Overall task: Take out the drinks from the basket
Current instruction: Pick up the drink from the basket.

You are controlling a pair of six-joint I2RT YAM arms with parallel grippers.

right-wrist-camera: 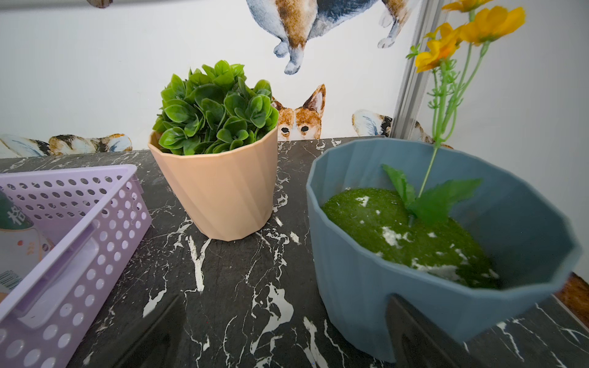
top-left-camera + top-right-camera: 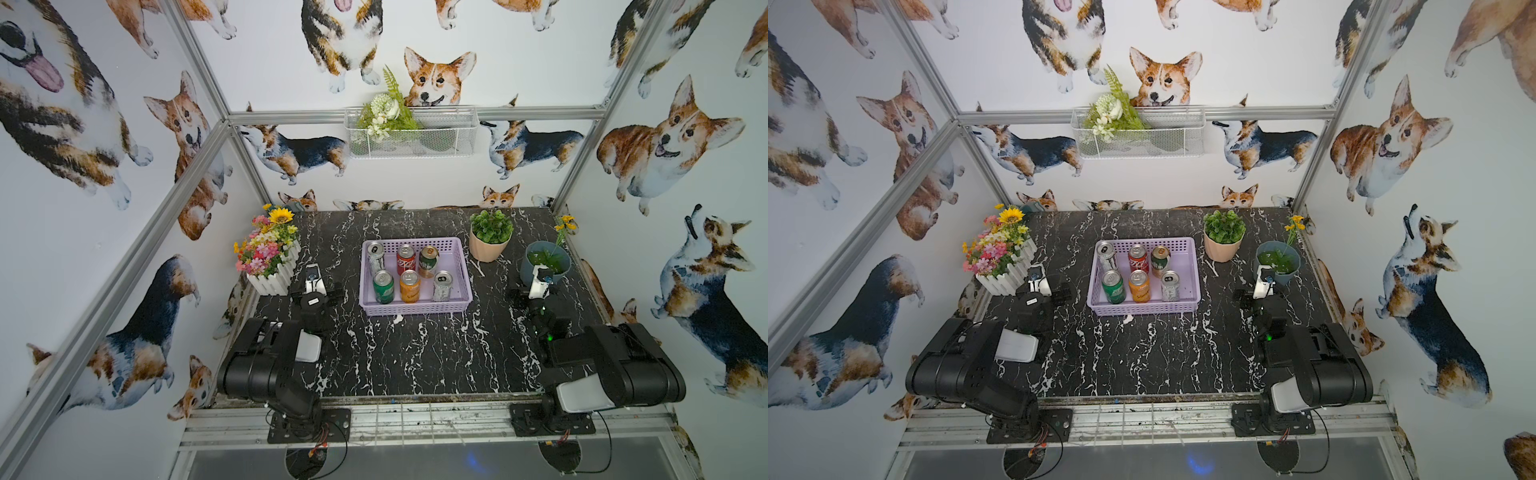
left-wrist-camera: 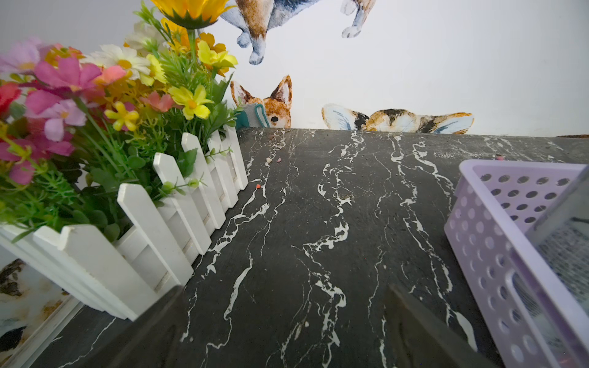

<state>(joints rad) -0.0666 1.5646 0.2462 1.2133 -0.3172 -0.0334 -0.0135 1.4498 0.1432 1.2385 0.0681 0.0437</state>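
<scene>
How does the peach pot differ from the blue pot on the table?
The peach pot is full of dense green leaves; the blue pot holds thin stems with yellow flowers over green filling. The peach pot stands beside the lilac basket; the blue pot stands farther from it. Both are faceted and upright on the table.

Lilac basket (image 2: pixel 415 308), red can (image 2: pixel 406 259), green can (image 2: pixel 383 287), orange can (image 2: pixel 409 286), black white-veined table (image 2: pixel 415 353), peach pot (image 2: pixel 486 249), blue-grey pot (image 1: pixel 360 286)

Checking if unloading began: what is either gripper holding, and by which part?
Nothing: left gripper and right gripper show open, empty jaws; six cans stand in the lilac basket.
</scene>
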